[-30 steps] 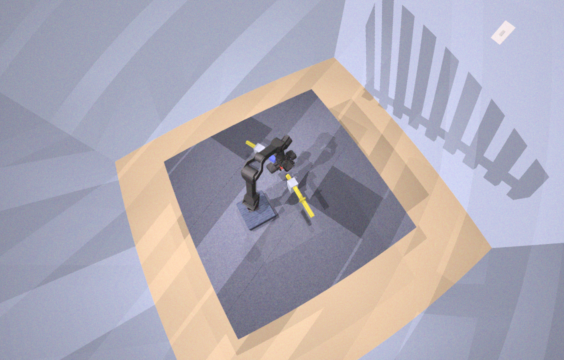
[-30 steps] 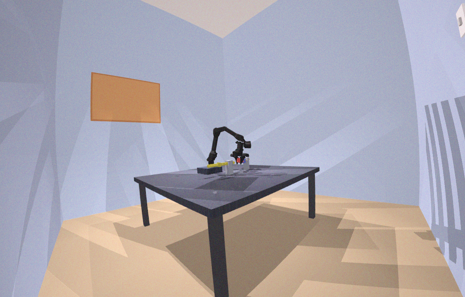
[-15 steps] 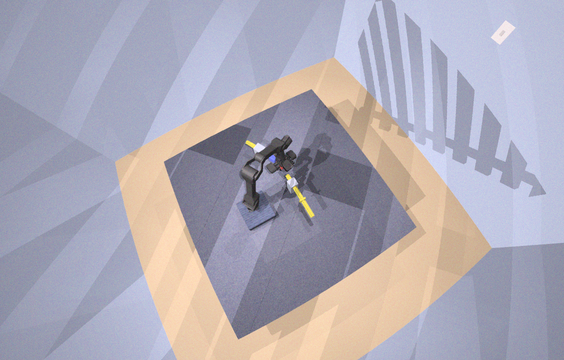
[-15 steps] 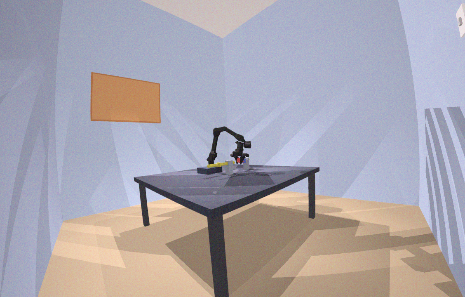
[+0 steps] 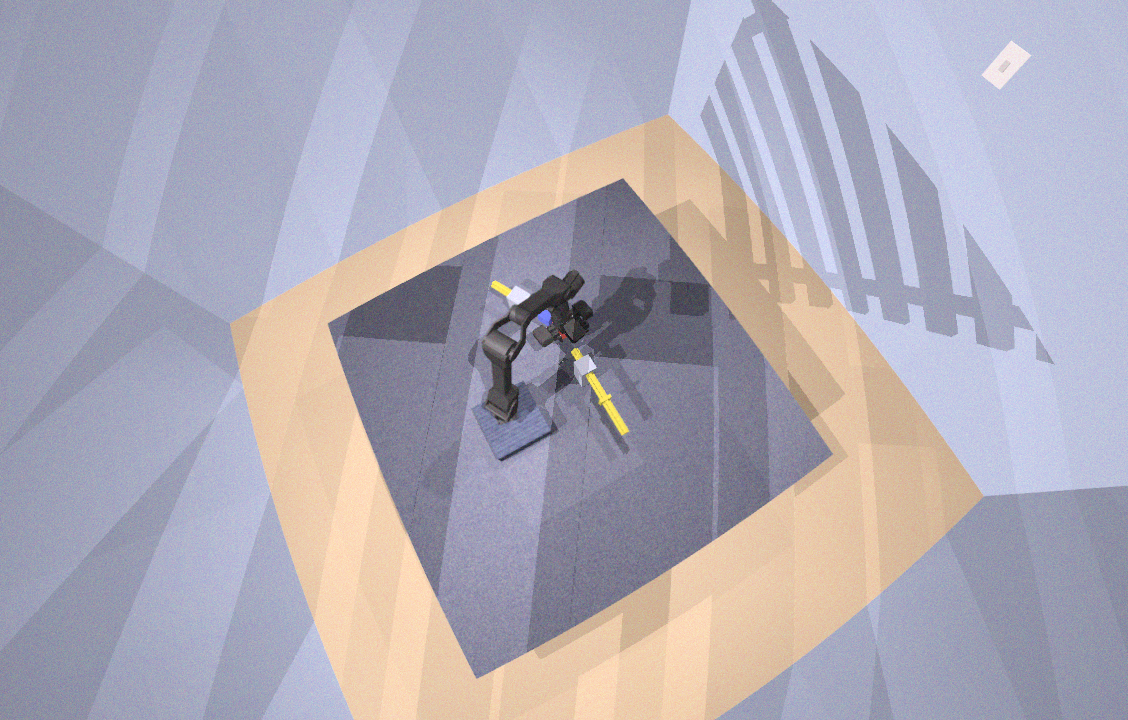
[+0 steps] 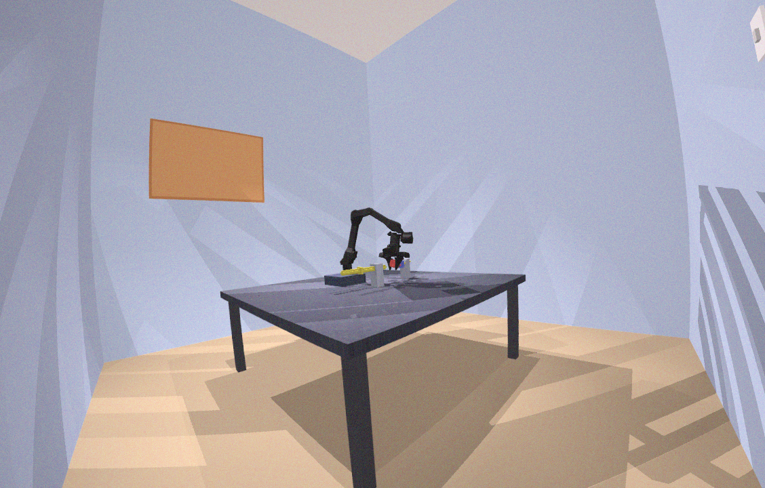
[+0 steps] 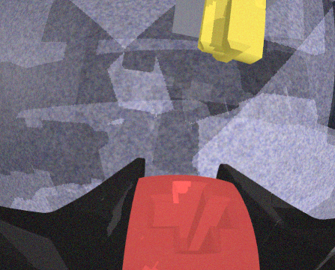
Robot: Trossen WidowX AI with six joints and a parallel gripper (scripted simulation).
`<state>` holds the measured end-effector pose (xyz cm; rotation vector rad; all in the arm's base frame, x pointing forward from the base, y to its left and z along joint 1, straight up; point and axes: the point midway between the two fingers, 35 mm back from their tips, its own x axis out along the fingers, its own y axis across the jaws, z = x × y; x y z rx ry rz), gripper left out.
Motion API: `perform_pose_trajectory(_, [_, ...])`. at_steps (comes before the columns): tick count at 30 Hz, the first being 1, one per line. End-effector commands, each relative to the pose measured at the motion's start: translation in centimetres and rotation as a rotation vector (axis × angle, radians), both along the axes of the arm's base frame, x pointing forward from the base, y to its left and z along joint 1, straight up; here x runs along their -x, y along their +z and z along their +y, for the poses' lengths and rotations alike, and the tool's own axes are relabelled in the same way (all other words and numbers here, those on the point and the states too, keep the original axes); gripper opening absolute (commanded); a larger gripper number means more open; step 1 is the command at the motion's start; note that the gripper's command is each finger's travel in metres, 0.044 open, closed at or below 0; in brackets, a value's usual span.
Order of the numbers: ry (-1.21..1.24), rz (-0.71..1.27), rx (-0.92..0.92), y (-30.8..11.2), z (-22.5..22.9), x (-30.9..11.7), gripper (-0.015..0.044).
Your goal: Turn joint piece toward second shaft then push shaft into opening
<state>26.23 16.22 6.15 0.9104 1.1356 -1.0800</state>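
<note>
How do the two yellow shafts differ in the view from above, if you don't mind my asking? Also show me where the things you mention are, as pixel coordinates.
The second shaft (image 5: 611, 411) shows much more length than the fixed shaft (image 5: 500, 288). The second shaft has a raised collar; the fixed shaft shows none. Both pass into pale blocks.

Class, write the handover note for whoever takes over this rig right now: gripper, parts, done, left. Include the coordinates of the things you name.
Gripper (image 5: 563, 334) (image 6: 394, 264) (image 7: 182, 168): shut on the red joint piece (image 7: 189, 221).
Fixed shaft (image 5: 499, 287): in the far block (image 5: 518, 296) (image 6: 405, 268).
Second shaft (image 5: 611, 411) (image 6: 356, 270) (image 7: 246, 30): in the near block (image 5: 584, 366) (image 6: 376, 275), its end short of the joint piece.
Done: joint piece gripped. Whether its opening lines up yet, I cannot tell.
Left: finish or check the turn, let go, push the second shaft in until it stops, release it, back off and hold still.
</note>
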Motion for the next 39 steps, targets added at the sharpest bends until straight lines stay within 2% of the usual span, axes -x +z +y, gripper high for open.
perform_pose_trajectory(1, [0.000,0.000,0.000,0.0,0.0,0.0,0.0068])
perform_pose_trajectory(4, [0.000,0.000,0.000,0.0,0.0,0.0,0.0000])
perform_pose_trajectory(11, [-0.006,0.006,-0.020,-0.1,0.0,0.0,0.0000])
perform_pose_trajectory(28, [-0.089,0.061,-0.308,-1.5,-0.3,0.3,0.0000])
perform_pose_trajectory(39, [-0.086,0.060,-0.306,-1.4,-0.2,0.3,0.0000])
